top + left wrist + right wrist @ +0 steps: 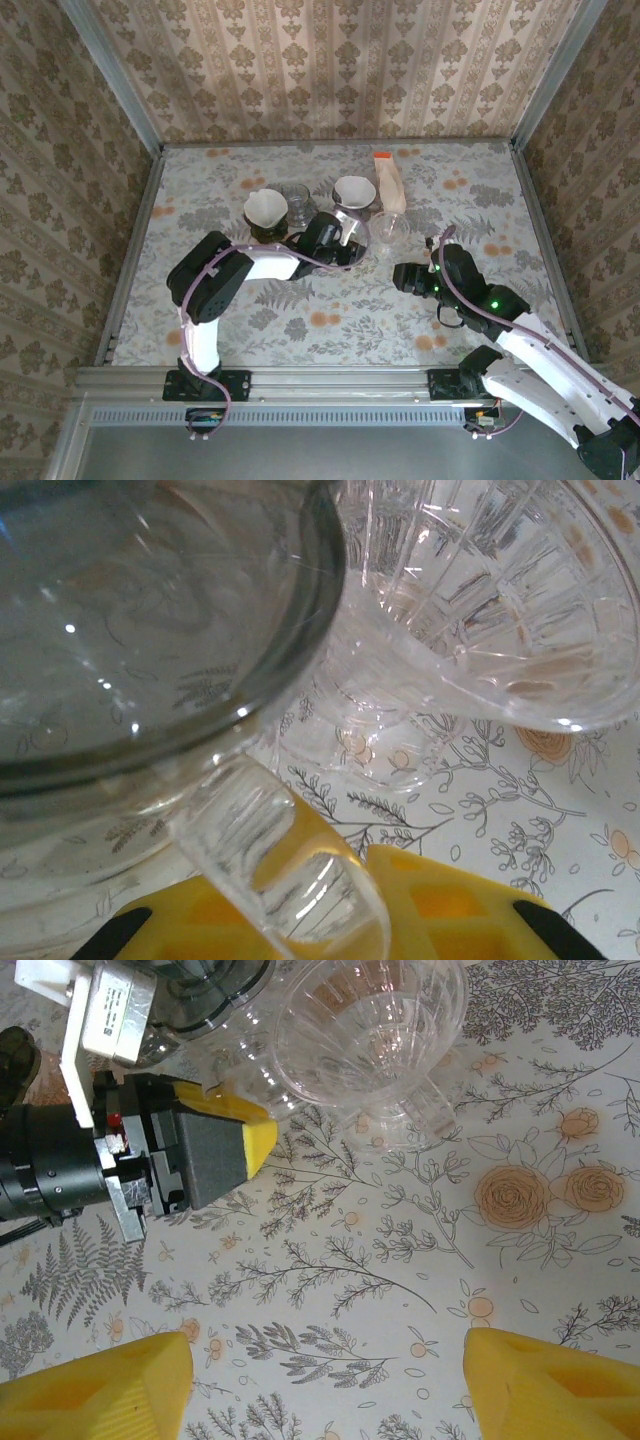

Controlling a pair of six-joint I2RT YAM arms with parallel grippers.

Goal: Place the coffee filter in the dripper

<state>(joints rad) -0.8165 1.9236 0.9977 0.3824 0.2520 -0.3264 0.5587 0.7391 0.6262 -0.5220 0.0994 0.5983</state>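
Observation:
The clear ribbed glass dripper (390, 232) (490, 590) (370, 1030) stands on the flowered table. Just to its left is a glass server (350, 236) (130, 630). My left gripper (338, 242) (335, 880) is shut on the server's clear handle (280, 865), which sits between the yellow fingers (450, 910). A white cone-shaped coffee filter (265, 207) rests on a dark stand at the back left. A second white cone (354, 190) sits behind the server. My right gripper (410, 276) (325, 1390) hangs open over bare table, in front of the dripper.
A small drinking glass (296, 202) stands between the two white cones. An orange-topped pouch (388, 180) lies behind the dripper. The left arm's wrist (90, 1160) reaches in close to the dripper's left side. Patterned walls enclose the table.

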